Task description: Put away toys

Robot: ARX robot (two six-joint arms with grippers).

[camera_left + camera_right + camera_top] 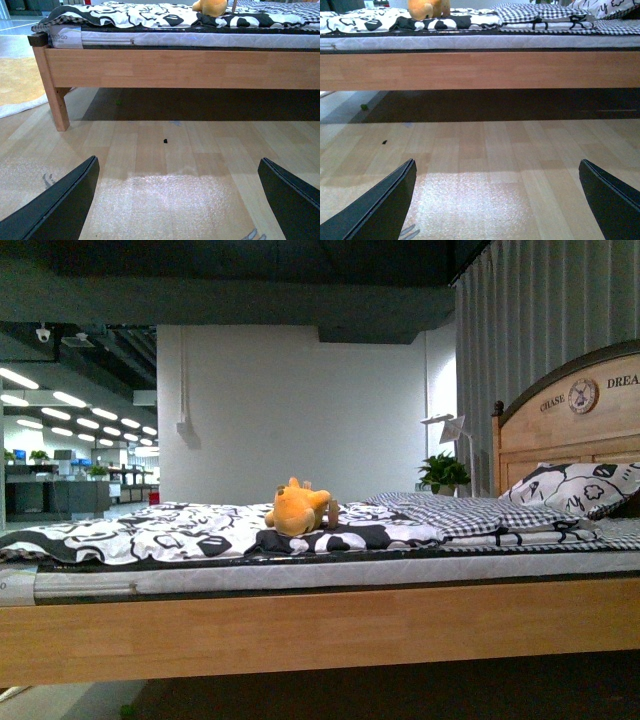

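The left arm's two dark wedge-shaped fingers (60,210) are spread wide with nothing between them, low over the pale wood-plank floor (165,200) in front of the bed. The right arm's dark fingers (377,210) are spread just as wide and are also empty, before the same bed.

Past both pairs runs the light wooden bed frame (300,630), its long side rail facing the robot. On top lies a grey-edged mattress under a black-and-white cartoon-print quilt (180,530). The small orange-yellow plush animal (298,510) lies on that quilt near the middle of the bed, well above and beyond both arms. At the head of the bed are a folded checked blanket (470,515), a black-and-white patterned pillow (575,485) and an arched wooden headboard (570,420).

Likely risks:
- The side rail stands between the fingers and the toy. An arm that reaches forward before rising clear could strike the rail or the mattress edge.
- The toy sits on loose, rumpled cloth, so closing low may pinch the quilt and drag it along.
- The toy looks soft and rounded, so a shallow grip may slip off or nudge it farther across the bed.
- No box or basket is in view, so the drop-off place cannot be told.
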